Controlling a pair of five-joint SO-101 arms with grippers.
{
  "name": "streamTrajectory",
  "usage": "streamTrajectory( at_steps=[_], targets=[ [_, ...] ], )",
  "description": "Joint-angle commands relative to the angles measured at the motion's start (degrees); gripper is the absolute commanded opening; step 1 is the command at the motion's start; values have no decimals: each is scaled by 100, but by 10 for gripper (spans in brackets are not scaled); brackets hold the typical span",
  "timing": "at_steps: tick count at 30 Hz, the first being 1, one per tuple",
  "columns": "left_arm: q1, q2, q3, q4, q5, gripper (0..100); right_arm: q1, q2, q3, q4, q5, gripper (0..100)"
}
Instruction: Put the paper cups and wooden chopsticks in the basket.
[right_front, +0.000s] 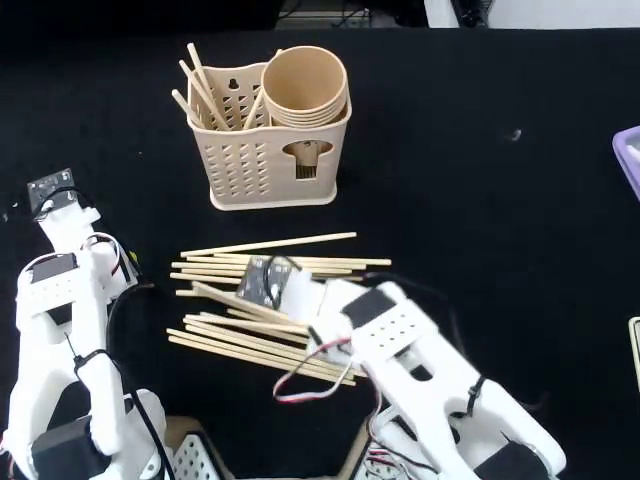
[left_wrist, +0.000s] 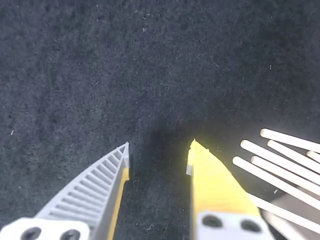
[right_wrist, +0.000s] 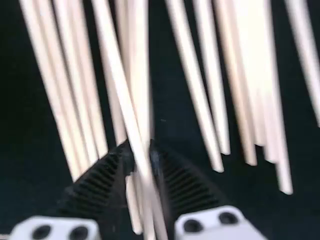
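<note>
The right gripper (right_wrist: 140, 150) pinches a pale wooden chopstick (right_wrist: 125, 100) in the loose pile on the black cloth (right_front: 480, 200). The left gripper (left_wrist: 159, 147) hangs spread beside the pile. Beyond, the beige perforated plastic basket (right_front: 265, 165) holds stacked brown paper cups (right_front: 305, 85) and upright chopsticks (right_front: 198, 78).

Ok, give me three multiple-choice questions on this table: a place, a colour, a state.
1. Where are the paper cups? A) in the basket B) on the cloth C) in an end effector
2. What colour is the basket? A) blue B) beige C) red
3. The right end effector is: A) open over bare cloth B) shut on chopsticks C) holding a cup
Answers: 1 A, stacked in one compartment; 2 B, beige perforated walls; 3 B, chopsticks pinched in it.
</note>
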Motion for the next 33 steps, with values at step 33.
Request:
streamTrajectory(
  at_steps=[33],
  targets=[
    [48,-18,-31,-70,-9,188,-1046,-75,286,-264,-413,191]
  ],
)
